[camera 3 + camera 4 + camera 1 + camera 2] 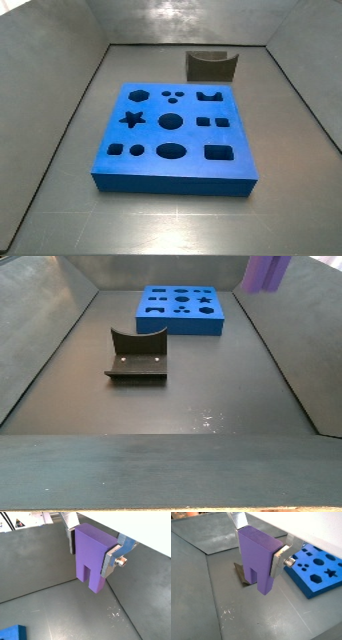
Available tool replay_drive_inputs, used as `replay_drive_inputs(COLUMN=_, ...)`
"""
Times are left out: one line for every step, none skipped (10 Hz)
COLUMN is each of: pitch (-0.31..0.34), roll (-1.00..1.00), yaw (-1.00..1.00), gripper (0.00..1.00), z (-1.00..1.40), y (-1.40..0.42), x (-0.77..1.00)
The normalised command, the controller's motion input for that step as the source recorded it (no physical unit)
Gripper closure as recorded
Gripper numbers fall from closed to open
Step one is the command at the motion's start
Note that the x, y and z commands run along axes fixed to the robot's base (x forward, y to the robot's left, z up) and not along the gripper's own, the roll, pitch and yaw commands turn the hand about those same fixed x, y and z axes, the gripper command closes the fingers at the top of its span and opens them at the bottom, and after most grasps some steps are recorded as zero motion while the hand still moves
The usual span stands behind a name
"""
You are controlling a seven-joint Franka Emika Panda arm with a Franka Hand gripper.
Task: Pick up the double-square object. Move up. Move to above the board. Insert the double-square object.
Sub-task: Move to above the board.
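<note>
Gripper [92, 553] clamped on the small light-purple plastic double-square object [90, 559], flat silver fingers [112, 559] pressed against its two sides, notched end hanging downward; same hold visible in both wrist views. Purple piece clear of the grey tray floor [47, 614], with open air beneath its two prongs, so pick-up judged done and the lift apparently well along. In a side view, only the lower part of the purple piece [269, 270] visible at the picture's upper edge, high above the floor; gripper itself out of frame there and absent from the remaining side view. Large flat bright-blue board with many cut-out holes [319, 569] lying off to one side of the gripper and well below it, not yet beneath the held piece; same board flat on the floor and unoccupied in a side view [174, 130]. Dark L-shaped fixture [241, 573] standing on the floor below and just behind the hanging piece. Left to do, by judgement: travel across to above the board, line up with the matching cut-out, then lower and insert. Which hole fits, not settled from these views.
</note>
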Motion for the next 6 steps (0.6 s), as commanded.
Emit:
replay_drive_inputs(pitch=0.103, roll=0.04, yaw=0.05, gripper=1.00, z=0.30, y=-0.02, x=0.02)
replay_drive_inputs(pitch=0.329, roll=0.01, yaw=-1.00, gripper=1.00, z=0.11, y=-1.00, x=0.31)
replay_drive_inputs(pitch=0.326, roll=0.01, yaw=-1.00, gripper=1.00, z=0.09, y=-1.00, x=0.31)
replay_drive_inputs(pitch=0.367, roll=-0.01, yaw=-1.00, gripper=1.00, z=0.10, y=-1.00, x=0.32)
replay_drive_inputs(pitch=0.418, roll=-0.06, yaw=-1.00, gripper=1.00, z=0.10, y=-1.00, x=0.33)
replay_drive_inputs(pitch=0.383, roll=-0.06, yaw=-0.78, gripper=1.00, z=0.10, y=-1.00, x=0.34)
